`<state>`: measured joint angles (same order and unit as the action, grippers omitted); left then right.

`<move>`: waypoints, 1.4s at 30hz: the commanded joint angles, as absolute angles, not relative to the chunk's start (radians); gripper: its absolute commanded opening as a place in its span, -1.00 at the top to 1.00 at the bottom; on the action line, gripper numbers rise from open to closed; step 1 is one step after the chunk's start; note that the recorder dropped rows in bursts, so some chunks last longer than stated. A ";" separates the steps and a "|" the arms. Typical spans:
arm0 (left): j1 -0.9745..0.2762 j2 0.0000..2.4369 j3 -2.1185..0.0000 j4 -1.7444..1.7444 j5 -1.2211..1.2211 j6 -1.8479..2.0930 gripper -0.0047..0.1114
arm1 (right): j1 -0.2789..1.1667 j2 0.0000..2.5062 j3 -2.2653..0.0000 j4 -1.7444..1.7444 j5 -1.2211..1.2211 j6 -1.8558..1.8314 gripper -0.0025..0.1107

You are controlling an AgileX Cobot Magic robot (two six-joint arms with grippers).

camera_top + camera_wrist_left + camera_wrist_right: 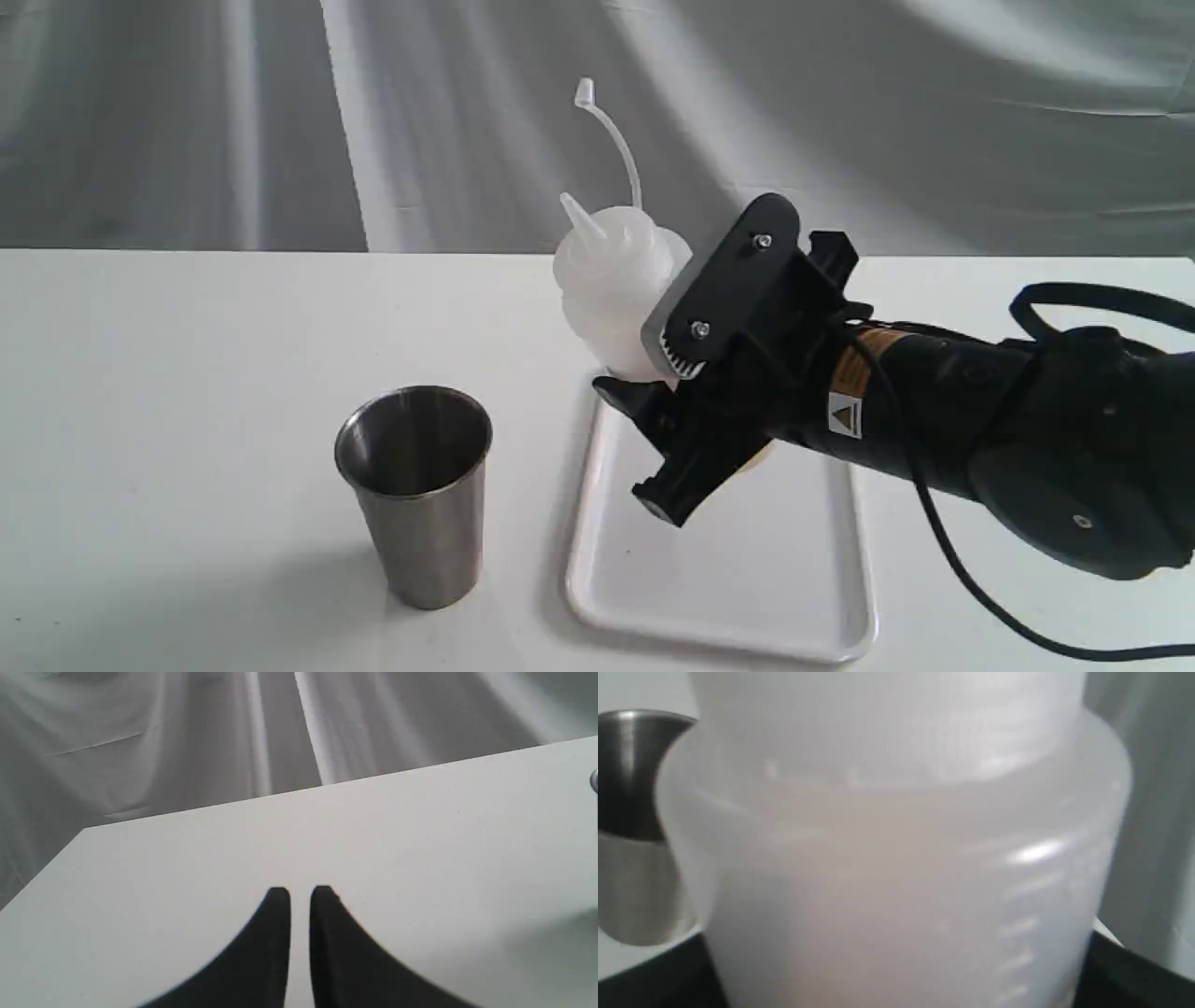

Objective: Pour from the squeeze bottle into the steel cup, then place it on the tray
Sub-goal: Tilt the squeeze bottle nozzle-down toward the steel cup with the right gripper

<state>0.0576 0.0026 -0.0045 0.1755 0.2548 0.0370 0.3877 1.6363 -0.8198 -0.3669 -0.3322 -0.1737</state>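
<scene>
Nearest in the exterior view lies the tray, flat on the white surface. Just left of it, apart from its rim, the steel cup stands upright, its mouth open and its inside dark.

Farther back, over the far end of the tray, the right pincer is clenched around the squeeze bottle, gripping its lower body. The bottle leans toward the cup's side, with its nozzle pointing up and left and not over the cup. The cap strap curves above it. Whether the bottle's base touches the tray is hard to tell, as the black fingers cover it. The right wrist view is filled by the bottle's pale wall, with the cup at one edge beyond it.

The left pincer hovers above bare surface, its fingers drawn nearly together with only a thin slit between them and nothing in it.

Behind everything hangs a grey creased cloth.
</scene>
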 commanded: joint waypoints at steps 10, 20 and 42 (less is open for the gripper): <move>0.060 0.000 0.000 0.175 0.242 0.030 0.78 | 0.389 1.622 -1.038 -1.186 -0.067 0.736 0.96; 0.060 0.000 0.000 0.175 0.242 0.032 0.78 | 0.465 1.634 -1.049 -1.744 0.168 1.180 0.96; 0.060 0.000 0.000 0.175 0.242 0.032 0.78 | 0.560 1.753 -1.049 -1.744 0.428 0.899 0.96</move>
